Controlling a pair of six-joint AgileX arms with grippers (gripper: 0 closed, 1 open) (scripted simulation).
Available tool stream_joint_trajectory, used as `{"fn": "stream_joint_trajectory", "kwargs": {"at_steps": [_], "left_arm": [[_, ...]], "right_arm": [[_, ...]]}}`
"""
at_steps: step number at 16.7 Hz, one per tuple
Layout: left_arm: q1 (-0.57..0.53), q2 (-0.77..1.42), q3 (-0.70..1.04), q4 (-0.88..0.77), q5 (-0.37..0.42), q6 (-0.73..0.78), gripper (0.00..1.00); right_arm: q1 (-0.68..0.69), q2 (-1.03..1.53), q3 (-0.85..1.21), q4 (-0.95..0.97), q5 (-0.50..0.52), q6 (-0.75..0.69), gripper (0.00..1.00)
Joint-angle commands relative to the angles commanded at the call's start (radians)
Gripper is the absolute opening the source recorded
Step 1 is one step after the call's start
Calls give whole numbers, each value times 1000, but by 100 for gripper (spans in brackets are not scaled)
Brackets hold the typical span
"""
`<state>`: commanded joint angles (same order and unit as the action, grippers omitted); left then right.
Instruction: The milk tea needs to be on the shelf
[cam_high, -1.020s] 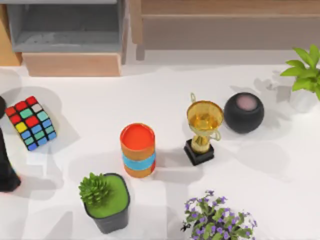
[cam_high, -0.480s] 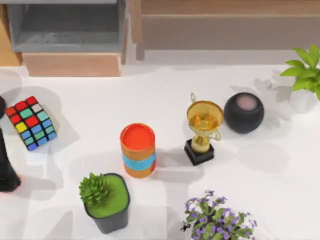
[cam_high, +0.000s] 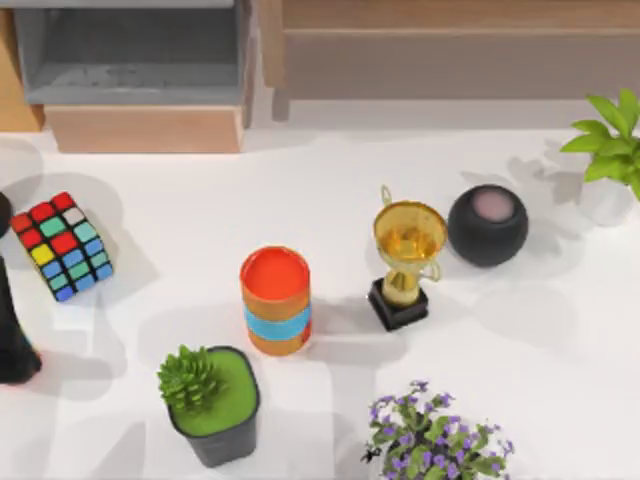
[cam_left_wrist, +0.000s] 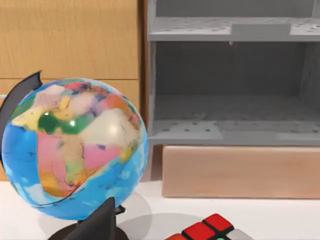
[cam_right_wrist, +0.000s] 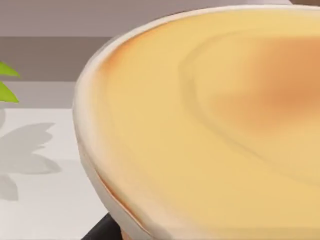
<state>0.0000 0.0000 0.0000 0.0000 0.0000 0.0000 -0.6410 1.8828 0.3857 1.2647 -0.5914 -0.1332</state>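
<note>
— Flowers (cam_high: 435, 440), purple ones, are seen at the near edge of the bench (cam_high: 560, 360), with a green succulent in a dark pot (cam_high: 210, 400) to their left. What is found behind them?

— Just beyond the pot, the milk tea (cam_high: 275, 300) is seen standing upright near the middle of the bench, red top up, light-blue band around its side. Nothing is touching it. A gold trophy (cam_high: 405, 262) on a black base stands to its right, apart from it, and a black round speaker (cam_high: 487, 224) is set farther right and back.

— And the left arm?

— A dark shape (cam_high: 12, 345) at the left edge is probably that arm; whether its gripper is open or closed cannot be told. A colourful puzzle cube (cam_high: 62, 246) lies just beyond it. In the left wrist view a globe (cam_left_wrist: 72, 150) is shown close by.

— The shelf?

— The grey shelf (cam_high: 130, 50) is placed at the far left, on a wooden block (cam_high: 145, 128), well apart from the milk tea. A leafy plant (cam_high: 610, 140) sits at the far right.

— The right wrist view?

— A large yellow-tan rounded surface (cam_right_wrist: 210, 130) is seen up close; what it is cannot be told.
</note>
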Motion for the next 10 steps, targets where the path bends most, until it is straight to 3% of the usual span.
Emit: {"fn": "stream_joint_trajectory", "kwargs": {"at_steps": [9, 10], "left_arm": [[0, 0, 0, 0, 0, 0, 100], [0, 0, 0, 0, 0, 0, 100]], "right_arm": [[0, 0, 0, 0, 0, 0, 2], [0, 0, 0, 0, 0, 0, 0]]}}
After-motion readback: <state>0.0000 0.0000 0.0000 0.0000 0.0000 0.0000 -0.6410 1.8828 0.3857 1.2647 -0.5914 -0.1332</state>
